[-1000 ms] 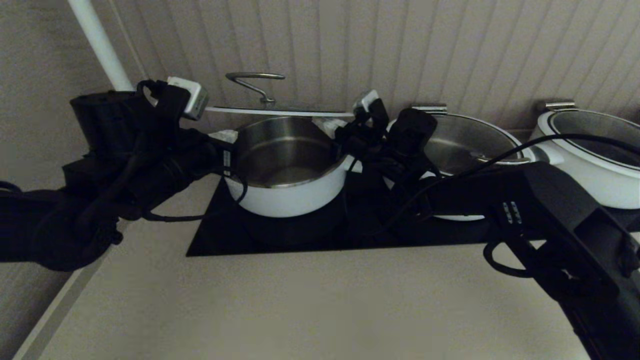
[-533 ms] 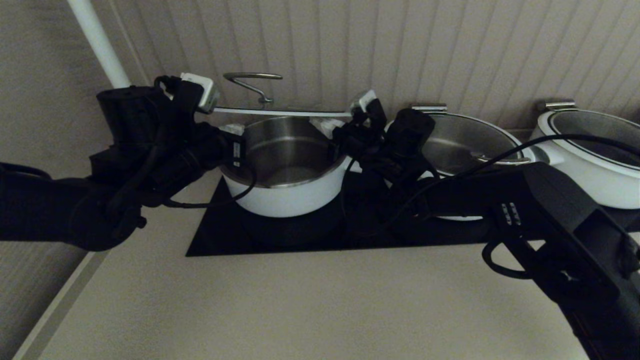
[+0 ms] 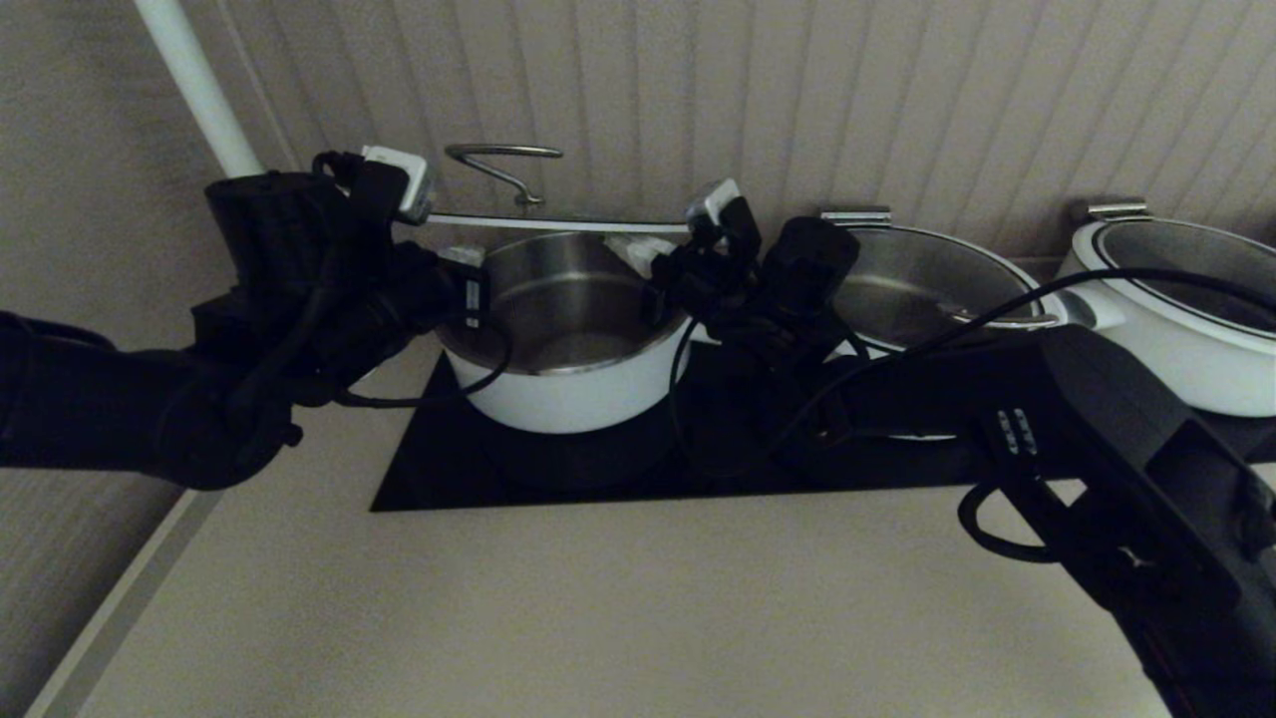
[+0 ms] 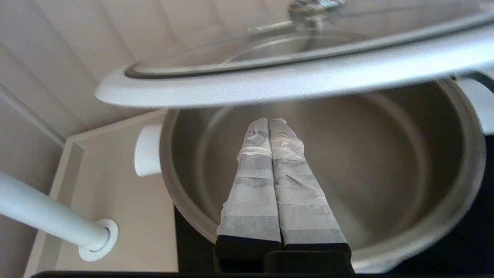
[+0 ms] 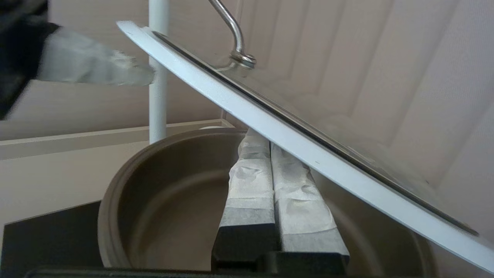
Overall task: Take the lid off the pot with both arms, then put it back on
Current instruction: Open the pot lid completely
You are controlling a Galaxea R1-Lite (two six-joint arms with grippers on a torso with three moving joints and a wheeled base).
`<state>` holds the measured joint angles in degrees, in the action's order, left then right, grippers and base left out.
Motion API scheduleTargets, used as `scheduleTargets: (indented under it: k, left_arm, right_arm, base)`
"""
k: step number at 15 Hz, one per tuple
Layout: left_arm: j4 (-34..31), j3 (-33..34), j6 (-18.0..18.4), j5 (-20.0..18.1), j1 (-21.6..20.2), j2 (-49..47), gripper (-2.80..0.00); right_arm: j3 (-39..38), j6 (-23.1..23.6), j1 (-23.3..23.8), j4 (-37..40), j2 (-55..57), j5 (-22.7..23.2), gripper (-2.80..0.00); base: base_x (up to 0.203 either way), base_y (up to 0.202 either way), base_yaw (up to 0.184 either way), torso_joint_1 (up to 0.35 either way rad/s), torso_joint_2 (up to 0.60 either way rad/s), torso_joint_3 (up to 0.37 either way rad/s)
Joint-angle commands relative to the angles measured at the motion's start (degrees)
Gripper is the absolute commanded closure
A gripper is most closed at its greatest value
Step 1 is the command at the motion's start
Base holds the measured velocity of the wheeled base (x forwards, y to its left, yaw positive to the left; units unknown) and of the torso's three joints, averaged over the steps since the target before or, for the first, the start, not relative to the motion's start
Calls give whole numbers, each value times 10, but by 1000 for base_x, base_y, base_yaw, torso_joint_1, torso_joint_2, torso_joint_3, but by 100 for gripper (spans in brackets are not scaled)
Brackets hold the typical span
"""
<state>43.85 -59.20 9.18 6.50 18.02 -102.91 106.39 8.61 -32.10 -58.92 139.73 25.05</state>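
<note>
While the lid [image 3: 553,223] hangs tilted just above the open pot [image 3: 568,339], the left gripper [image 3: 419,199] meets its left edge and the right gripper [image 3: 703,214] meets its right edge. In both wrist views each gripper's two wrapped fingers [image 4: 270,170] lie pressed together with no gap, reaching under the lid's white ring rather than clamping it, so the lid seems to rest on them. Its looped steel handle [image 3: 503,165] stands on top. The pot sits on a black cooktop [image 3: 598,469] set in a pale surface [image 3: 598,618], its steel liner bare with nothing inside. Just right of it, partly behind the right arm, stands a second lidded white pot [image 3: 927,289], and a third [image 3: 1176,309] at far right. A white pole [image 3: 199,90] rises at far left.
</note>
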Motion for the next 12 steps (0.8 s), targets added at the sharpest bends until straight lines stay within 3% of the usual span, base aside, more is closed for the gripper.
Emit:
scheduleTargets:
  k: [1, 12]
  left_arm:
    - [2, -18, 0, 2, -5, -10, 0]
    - [2, -58, 0, 1, -14, -36, 0]
  right_arm:
    - [-2, 2, -6, -4, -3, 2, 0]
    - [-54, 14, -26, -6, -35, 2, 0]
  base:
    - [0, 0, 0, 0, 0, 0]
    - [0, 0, 0, 0, 0, 0]
